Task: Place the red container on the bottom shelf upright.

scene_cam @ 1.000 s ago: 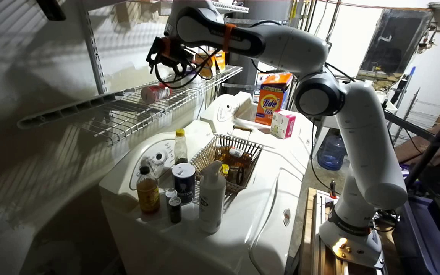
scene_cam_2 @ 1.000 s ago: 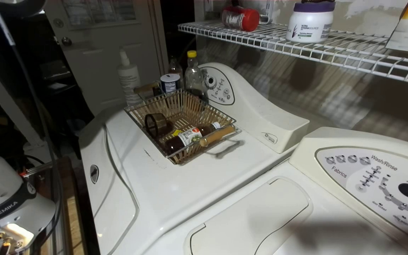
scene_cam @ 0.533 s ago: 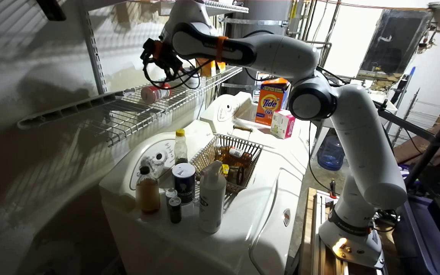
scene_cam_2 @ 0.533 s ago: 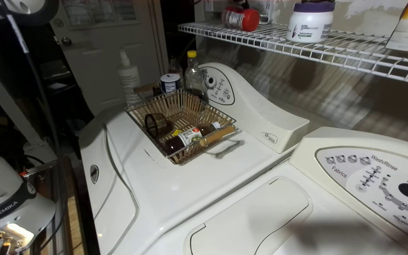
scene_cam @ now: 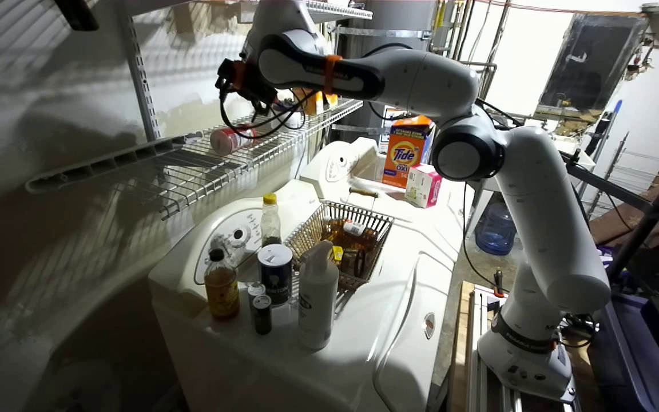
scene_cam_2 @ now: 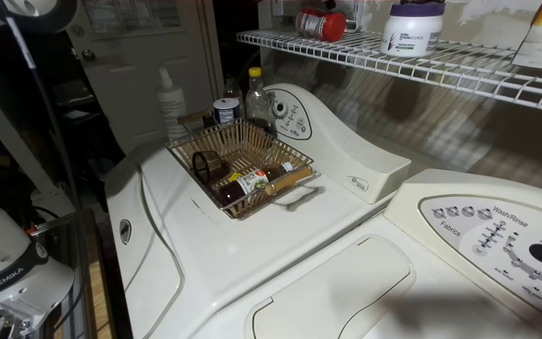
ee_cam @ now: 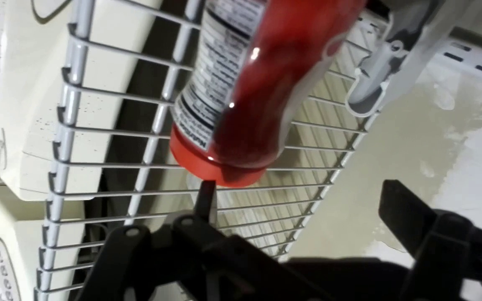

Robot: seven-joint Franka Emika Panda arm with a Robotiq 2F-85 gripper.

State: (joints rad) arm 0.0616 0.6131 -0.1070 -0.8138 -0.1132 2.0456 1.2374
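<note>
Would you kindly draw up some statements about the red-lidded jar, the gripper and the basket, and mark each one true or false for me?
1. The red-lidded jar rests on the lower wire shelf. True.
2. The red-lidded jar stands upright. False: it lies on its side.
3. The gripper is open. True.
4. The yellow-capped bottle is outside the basket. True.
5. The basket has nothing in it. False: a labelled bottle lies in it.
</note>
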